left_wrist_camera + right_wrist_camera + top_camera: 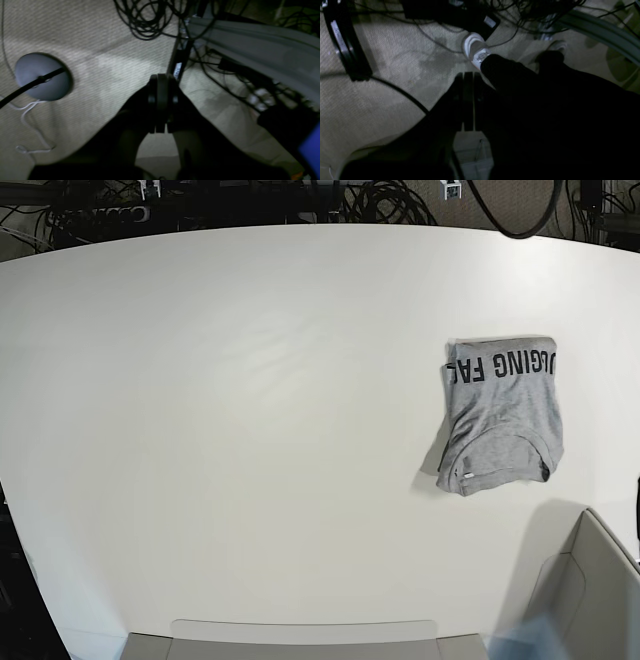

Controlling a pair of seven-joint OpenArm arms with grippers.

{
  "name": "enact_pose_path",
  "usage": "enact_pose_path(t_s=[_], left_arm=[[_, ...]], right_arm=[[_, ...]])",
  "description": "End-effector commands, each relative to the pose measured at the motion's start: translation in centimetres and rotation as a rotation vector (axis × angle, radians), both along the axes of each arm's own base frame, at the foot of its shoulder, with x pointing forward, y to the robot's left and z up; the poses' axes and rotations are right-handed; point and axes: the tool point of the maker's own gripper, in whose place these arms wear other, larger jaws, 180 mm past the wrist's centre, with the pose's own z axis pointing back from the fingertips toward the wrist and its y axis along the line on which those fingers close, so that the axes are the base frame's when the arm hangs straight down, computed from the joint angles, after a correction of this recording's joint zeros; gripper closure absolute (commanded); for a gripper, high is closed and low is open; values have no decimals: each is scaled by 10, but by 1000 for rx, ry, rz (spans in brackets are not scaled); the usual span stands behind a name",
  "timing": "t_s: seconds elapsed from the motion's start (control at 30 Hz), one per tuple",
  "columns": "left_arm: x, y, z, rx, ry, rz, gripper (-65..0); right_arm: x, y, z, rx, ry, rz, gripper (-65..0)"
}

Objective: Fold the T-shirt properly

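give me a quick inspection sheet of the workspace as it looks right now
surface: broad white tabletop, bare apart from the garment.
job's things: heather-grey cotton T-shirt folded into a compact bundle on the base view's right, black lettering showing along its far edge.
clutter: grey box at the near right corner.
grippers: left claw and right claw both shut, empty, pointed at the beige carpet; neither appears in the base view.
cables: black tangled cables on the floor; more behind the table.
surroundings: round grey disc on the carpet; a person's white sneaker.
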Motion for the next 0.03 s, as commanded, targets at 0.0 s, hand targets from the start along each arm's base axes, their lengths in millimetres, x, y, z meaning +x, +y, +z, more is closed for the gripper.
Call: enact_pose_path(t_s=[0.0], left_arm=[[0,2,1,1,-6,-2,0]], right_arm=[[-1,-14,4,-32,-2,5,0]])
